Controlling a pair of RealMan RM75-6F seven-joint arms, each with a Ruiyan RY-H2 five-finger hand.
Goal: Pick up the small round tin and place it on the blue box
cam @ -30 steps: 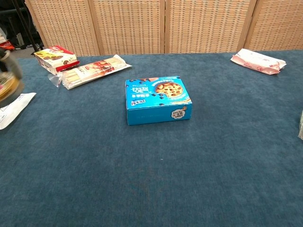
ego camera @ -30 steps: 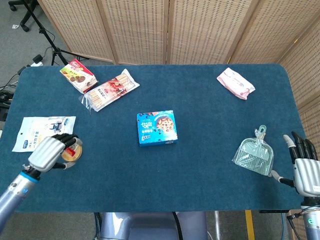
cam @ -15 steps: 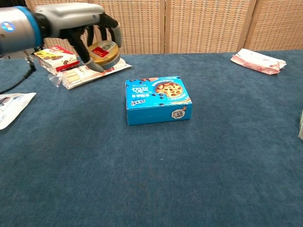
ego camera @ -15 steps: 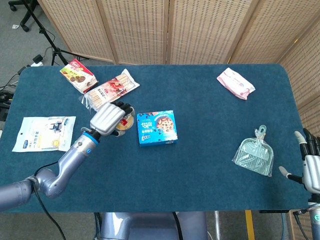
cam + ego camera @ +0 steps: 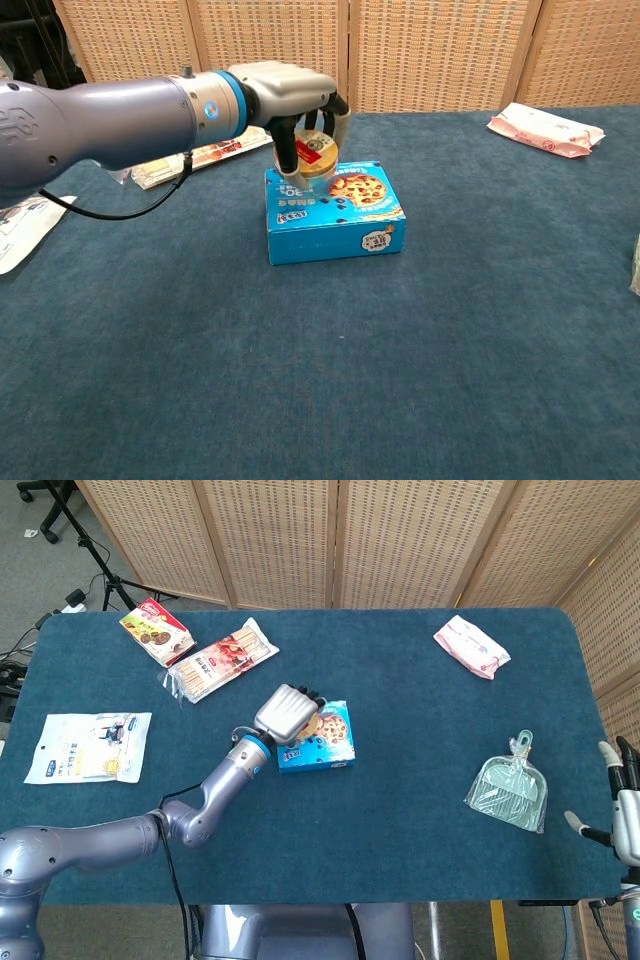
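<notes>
Transport looks nearly finished: the left hand [image 5: 300,105] grasps the small round metal tin with a red and yellow label [image 5: 317,153] from above, fingers closed around its rim. Directly under the hand lies the flat blue cardboard cookie box [image 5: 345,215] on the dark blue carpeted surface [image 5: 320,380]; whether the tin already touches it, I cannot tell. Lowering and release remain. The right hand [image 5: 626,815], far off at the surface's edge, is empty with fingers apart.
</notes>
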